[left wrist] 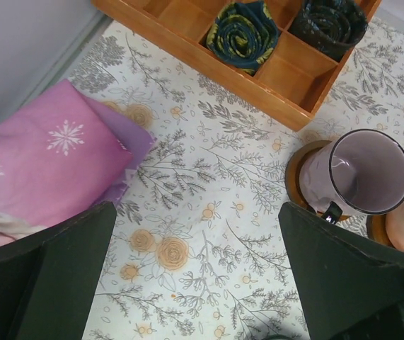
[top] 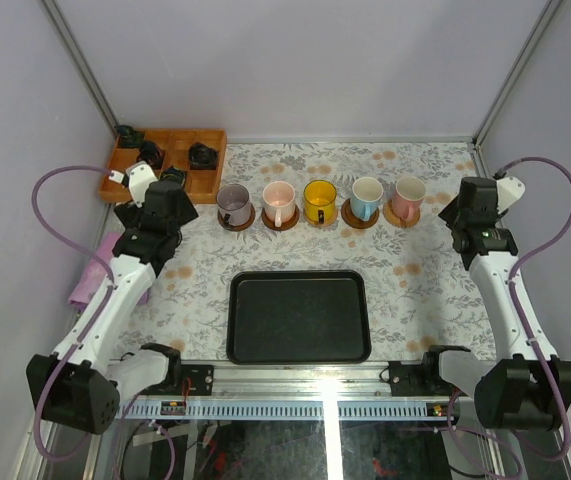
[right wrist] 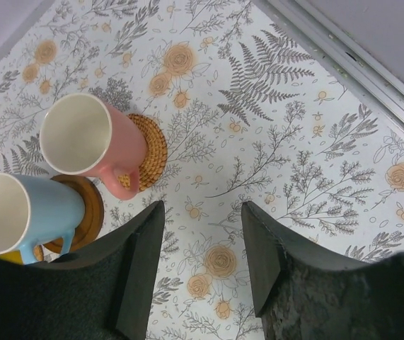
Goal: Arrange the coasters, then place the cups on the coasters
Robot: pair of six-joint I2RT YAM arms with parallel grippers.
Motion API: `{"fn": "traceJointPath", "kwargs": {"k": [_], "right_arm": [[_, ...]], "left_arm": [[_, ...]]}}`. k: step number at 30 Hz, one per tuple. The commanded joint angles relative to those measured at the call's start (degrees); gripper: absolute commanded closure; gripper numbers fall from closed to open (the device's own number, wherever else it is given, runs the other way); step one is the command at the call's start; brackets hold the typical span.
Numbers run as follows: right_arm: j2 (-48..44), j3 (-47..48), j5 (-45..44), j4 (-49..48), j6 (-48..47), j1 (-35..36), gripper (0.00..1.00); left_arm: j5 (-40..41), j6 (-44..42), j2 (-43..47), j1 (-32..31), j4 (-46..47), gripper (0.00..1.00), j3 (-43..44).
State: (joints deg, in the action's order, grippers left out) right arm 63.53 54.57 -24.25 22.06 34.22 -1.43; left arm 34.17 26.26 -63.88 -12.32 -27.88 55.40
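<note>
Counting five cups in one row just beyond the black tray (top: 298,318), every one seated on a coaster: mauve-grey cup (top: 233,204) off the tray's far left corner, then pale pink cup (top: 279,199), yellow cup (top: 319,198), blue cup (top: 366,196), and pink cup (top: 408,194) off the far right corner. Showing brown coasters (top: 237,225) as rims under all five, with a woven coaster (right wrist: 152,149) under the pink cup. Judging the task as good as finished: no bare coaster, no cup off a coaster, nothing on the tray. Leaving, at most, the drawing of both arms clear.

Holding nothing in the left gripper (left wrist: 196,212), fingers spread wide, hovering left of the tray's far left corner, beside the mauve-grey cup. Holding nothing in the right gripper (right wrist: 202,209) either, fingers parted but less widely, over bare tablecloth beyond the tray's far right corner, just outside the pink cup.

Minding the edges: wooden box (left wrist: 272,78) close beyond the left gripper, pink cloth (left wrist: 39,163) further left of the tray, metal frame rail (right wrist: 357,64) far right of it. Offering open room on the flowered strip between row and tray, and on both flanks of the tray, for backing away without brushing a handle.
</note>
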Motion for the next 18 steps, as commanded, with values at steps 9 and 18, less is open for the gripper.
{"fn": "traceJointPath", "kwargs": {"k": [9,18], "right_arm": [[-0.6,-1.4,9.2,-1.1,2.7,-7.7,0.44],[0.0,-0.7,9.5,-1.9,2.3,-7.7,0.43]], "left_arm": [[8.1,-3.5,11.8,0.3,0.9,0.0,-4.0],[14.3,-1.1,13.9,0.3,-0.9,0.0,-5.1]]}}
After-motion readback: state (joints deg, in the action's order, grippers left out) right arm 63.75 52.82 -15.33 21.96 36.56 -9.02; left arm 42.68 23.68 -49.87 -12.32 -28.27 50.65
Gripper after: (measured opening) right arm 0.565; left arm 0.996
